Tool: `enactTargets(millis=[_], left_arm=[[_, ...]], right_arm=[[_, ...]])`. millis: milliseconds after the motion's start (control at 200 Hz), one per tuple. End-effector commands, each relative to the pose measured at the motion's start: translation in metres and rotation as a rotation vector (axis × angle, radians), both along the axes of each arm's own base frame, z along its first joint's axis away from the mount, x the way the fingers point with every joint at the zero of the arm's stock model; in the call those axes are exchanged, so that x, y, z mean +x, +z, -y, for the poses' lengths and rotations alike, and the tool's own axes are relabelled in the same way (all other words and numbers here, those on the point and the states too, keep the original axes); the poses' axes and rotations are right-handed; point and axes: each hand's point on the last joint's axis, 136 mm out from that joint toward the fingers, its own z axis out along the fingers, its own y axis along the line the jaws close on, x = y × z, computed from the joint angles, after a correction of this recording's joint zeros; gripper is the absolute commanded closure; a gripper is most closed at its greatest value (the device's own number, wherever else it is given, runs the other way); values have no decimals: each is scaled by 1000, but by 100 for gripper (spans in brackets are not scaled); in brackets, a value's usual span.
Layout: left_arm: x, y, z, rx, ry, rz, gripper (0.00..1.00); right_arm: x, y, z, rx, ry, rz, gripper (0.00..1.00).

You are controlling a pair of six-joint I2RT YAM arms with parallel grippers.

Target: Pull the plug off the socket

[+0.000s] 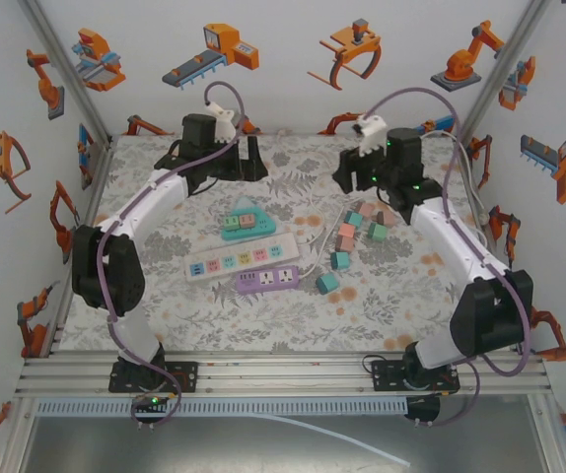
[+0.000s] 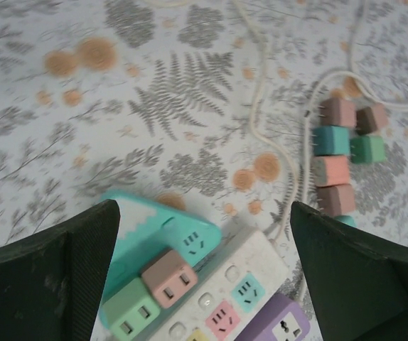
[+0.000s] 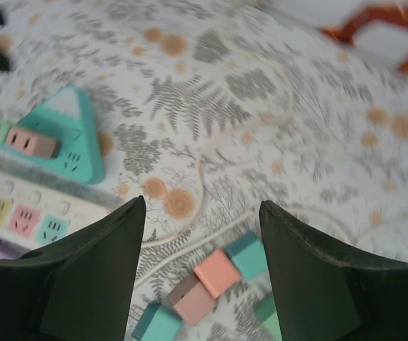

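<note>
Left gripper wide open, empty, near pink square plug seated in teal triangular plastic socket mid-table. Right gripper partly open, empty, near loose pastel plug cubes.

Top cam: high, behind my arm bases, looking down over whole table. My wrist cams sit close, angled down; both catch teal triangular socket and white strip.

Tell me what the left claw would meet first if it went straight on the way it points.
Most likely the bare tabletop beyond the teal socket with the pink plug in it. Depth is unclear.
</note>
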Motion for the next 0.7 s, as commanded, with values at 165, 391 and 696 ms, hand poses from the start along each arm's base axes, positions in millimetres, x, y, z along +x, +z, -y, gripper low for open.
enactTargets(millis=[165, 391, 696], left_arm=[[-4, -1, -55, 32, 229, -104, 3], [-13, -26, -108, 48, 428, -248, 2], [-30, -32, -145, 35, 507, -285, 0]], right_arm=[[-43, -28, -125, -308, 671, 293, 33], [-63, -64, -197, -285, 966, 351, 32], [-64, -117, -236, -240, 1086, 276, 38]])
